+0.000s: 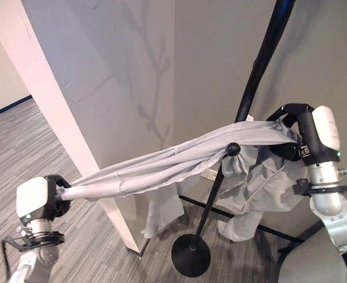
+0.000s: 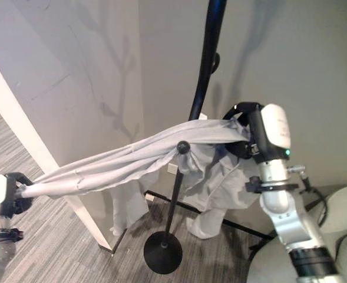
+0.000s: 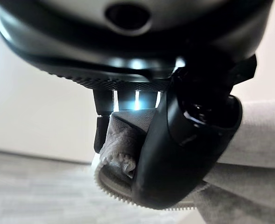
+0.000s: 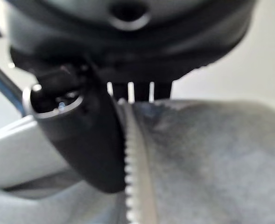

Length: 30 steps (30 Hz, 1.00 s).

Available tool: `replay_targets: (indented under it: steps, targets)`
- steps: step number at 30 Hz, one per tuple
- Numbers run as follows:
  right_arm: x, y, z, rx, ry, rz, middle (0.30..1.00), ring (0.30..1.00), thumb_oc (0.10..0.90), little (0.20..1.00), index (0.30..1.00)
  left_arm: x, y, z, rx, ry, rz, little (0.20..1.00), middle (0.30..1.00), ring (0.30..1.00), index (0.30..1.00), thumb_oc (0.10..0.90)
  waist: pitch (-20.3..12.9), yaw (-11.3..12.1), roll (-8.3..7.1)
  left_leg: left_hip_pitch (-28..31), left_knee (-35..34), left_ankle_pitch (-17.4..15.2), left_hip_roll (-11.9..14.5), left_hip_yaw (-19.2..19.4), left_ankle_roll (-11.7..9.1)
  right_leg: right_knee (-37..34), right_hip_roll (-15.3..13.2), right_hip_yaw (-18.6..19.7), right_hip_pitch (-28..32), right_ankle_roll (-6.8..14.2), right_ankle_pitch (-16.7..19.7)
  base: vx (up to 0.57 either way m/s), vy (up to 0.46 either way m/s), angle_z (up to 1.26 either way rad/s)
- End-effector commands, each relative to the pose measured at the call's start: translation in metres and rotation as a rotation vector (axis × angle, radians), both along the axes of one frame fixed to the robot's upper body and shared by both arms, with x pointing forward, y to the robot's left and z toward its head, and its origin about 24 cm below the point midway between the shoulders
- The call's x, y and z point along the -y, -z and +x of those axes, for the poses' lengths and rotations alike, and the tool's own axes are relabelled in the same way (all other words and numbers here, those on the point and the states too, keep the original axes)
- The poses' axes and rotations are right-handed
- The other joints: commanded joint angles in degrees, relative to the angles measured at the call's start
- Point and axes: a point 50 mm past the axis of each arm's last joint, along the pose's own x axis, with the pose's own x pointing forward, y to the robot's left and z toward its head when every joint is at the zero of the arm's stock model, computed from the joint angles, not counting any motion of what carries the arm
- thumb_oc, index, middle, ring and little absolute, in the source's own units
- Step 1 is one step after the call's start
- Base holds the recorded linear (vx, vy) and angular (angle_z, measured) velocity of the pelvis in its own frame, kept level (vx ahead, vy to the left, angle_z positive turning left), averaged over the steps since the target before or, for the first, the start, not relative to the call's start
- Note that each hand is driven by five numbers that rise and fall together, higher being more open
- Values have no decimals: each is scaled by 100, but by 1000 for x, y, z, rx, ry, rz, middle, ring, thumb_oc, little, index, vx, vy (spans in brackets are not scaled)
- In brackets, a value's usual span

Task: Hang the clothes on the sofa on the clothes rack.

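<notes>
At about 8 o'clock in the left eye view, the left hand [image 1: 50, 191] is seen curled shut around one end of the grey garment [image 1: 161, 165]; its own wrist view shows cloth and a zipper edge pinched under the thumb. From there the garment is stretched as a long twisted band, its long axis running up toward 2 o'clock, where the right hand [image 1: 294, 132] is clamped on the other end — the zipper edge is shown nipped beneath that thumb as well. Around the middle of the span, the band is laid over the ball-tipped peg [image 1: 233, 149] of the black clothes rack [image 1: 261, 56], with loose cloth hanging below toward the round base [image 1: 191, 254]. The peg lies nearer the right hand. The white wall corner [image 1: 73, 112] stands close behind the left half of the band — a likely snag if the cloth is swung that way.
</notes>
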Motion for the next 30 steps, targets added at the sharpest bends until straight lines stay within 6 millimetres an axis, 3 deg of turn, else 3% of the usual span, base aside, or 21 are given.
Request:
replay_targets:
  steps: [1,2,4,5,7,8,9,14,15,16,17,19,20,21,25,30]
  targets:
    - [19,-6,0,61,85,178,300,300,400,300,300,-36,-4,-20,-10,-159,-14,300,300,300,300,400,-489,41,-259,-130,33,-372,-449,-19,306,367,95,545,-112,51,-392,0,0,0]
    - [20,-6,-1,60,85,178,300,300,400,300,300,-36,-3,-20,-11,-159,-14,300,300,300,300,400,-496,43,-258,-129,32,-373,-448,-18,307,367,96,547,-112,51,-392,0,0,0]
    - [-9,14,-1,20,-25,319,300,300,400,300,300,-14,36,-27,-87,-191,-214,300,300,300,300,400,-463,-2,-235,-135,38,-351,-450,4,316,380,102,565,-142,43,-376,-15,1,-1]
    - [-20,20,-2,4,-70,360,300,300,400,300,300,-3,45,-26,-95,-181,-282,300,300,300,300,400,-441,-14,-229,-140,42,-343,-449,9,319,388,100,566,-158,40,-369,0,0,0]
    - [-27,24,-4,-15,-99,378,300,300,400,300,300,7,49,-25,-94,-164,-335,300,300,300,300,400,-430,-26,-216,-141,43,-338,-446,11,322,397,98,571,-171,42,-366,-6,2,-2]
    - [-44,31,-5,-43,-172,445,300,300,400,300,300,27,60,-23,-99,-139,-443,300,300,300,300,400,-407,-49,-201,-149,44,-321,-445,22,324,402,93,575,-187,41,-352,0,0,0]
    - [-44,31,-6,-44,-172,445,300,300,400,300,300,27,60,-23,-100,-139,-444,300,300,300,300,400,-411,-49,-200,-149,43,-322,-444,21,324,402,93,574,-187,41,-353,0,0,0]
    - [-90,50,-12,-144,-371,661,300,300,400,300,300,78,75,-11,-42,-114,-794,300,300,300,300,400,-364,-96,-186,-180,49,-276,-445,31,327,421,90,578,-233,32,-324,-6,0,0]
    - [-106,56,-15,-198,-442,741,300,300,400,300,300,99,82,-10,5,-148,-1048,300,300,300,300,400,-334,-105,-174,-162,52,-275,-441,40,326,442,90,577,-225,32,-333,0,0,0]
    - [-107,56,-14,-198,-442,741,396,396,464,396,396,99,82,-9,5,-148,-1048,300,300,300,300,400,-352,-106,-175,-186,49,-261,-442,40,325,438,90,576,-249,31,-321,0,0,0]
    - [-115,59,-16,-229,-480,774,453,453,502,453,453,109,83,-7,34,-155,-1185,300,300,300,300,400,-346,-107,-167,-200,53,-254,-443,41,330,448,92,584,-267,29,-313,0,0,0]
    - [-128,63,-18,-282,-534,818,900,900,800,900,900,123,90,-9,49,-209,-1400,300,300,300,300,400,-335,-113,-160,-207,55,-251,-441,47,333,455,94,579,-284,26,-308,0,0,0]
    - [-132,64,-19,-302,-561,830,900,900,800,900,900,129,94,-12,35,-225,-1476,566,566,566,566,577,-334,-110,-153,-208,56,-250,-440,47,333,461,96,580,-293,26,-307,0,0,0]
    - [-136,64,-20,-333,-592,822,900,900,800,900,900,133,100,-19,26,-267,-1572,900,900,900,900,800,-335,-102,-149,-211,56,-251,-439,48,334,461,99,596,-300,28,-303,0,0,0]
    - [-133,64,-21,-341,-583,795,900,900,800,900,900,130,110,-30,-10,-328,-1593,900,900,900,900,800,-341,-94,-152,-214,57,-251,-437,62,326,459,101,607,-311,34,-296,0,0,0]
    - [-111,65,-21,-321,-483,750,900,900,800,900,900,115,115,-41,27,-421,-1570,900,900,900,900,800,-354,-93,-170,-200,55,-263,-434,78,322,444,105,622,-306,37,-292,0,0,0]
